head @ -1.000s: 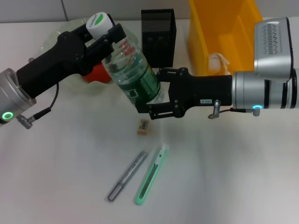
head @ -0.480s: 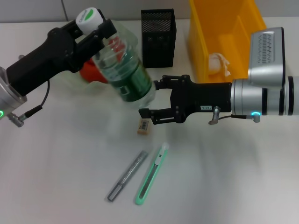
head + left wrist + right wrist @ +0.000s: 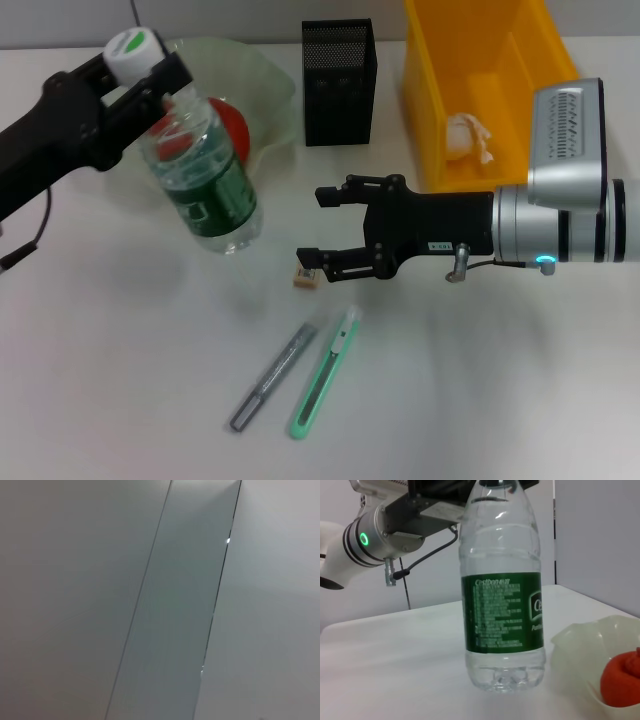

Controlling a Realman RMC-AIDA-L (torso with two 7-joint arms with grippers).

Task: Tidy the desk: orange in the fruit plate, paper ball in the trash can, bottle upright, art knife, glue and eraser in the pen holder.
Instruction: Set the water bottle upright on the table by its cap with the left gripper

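Observation:
A clear bottle [image 3: 205, 190] with a green label and white cap hangs nearly upright, its base just above the table in front of the fruit plate [image 3: 262, 75]. My left gripper [image 3: 148, 78] is shut on its neck just under the cap. The right wrist view shows the bottle [image 3: 502, 605] upright. The orange [image 3: 228, 122] lies in the plate. My right gripper [image 3: 325, 226] hangs open, right of the bottle and just above the eraser [image 3: 305, 279]. The grey glue stick [image 3: 272, 377] and the green art knife [image 3: 325, 375] lie nearer the front. The paper ball [image 3: 466, 136] rests in the yellow trash can [image 3: 520, 40].
The black mesh pen holder [image 3: 338, 80] stands at the back between the plate and the trash can. The left wrist view shows only wall panels. Bare table spreads to the front left and front right.
My left arm carried the bottle left, turning it from tilted to nearly upright above the table. The right gripper came off the bottle's base and now sits apart from it.

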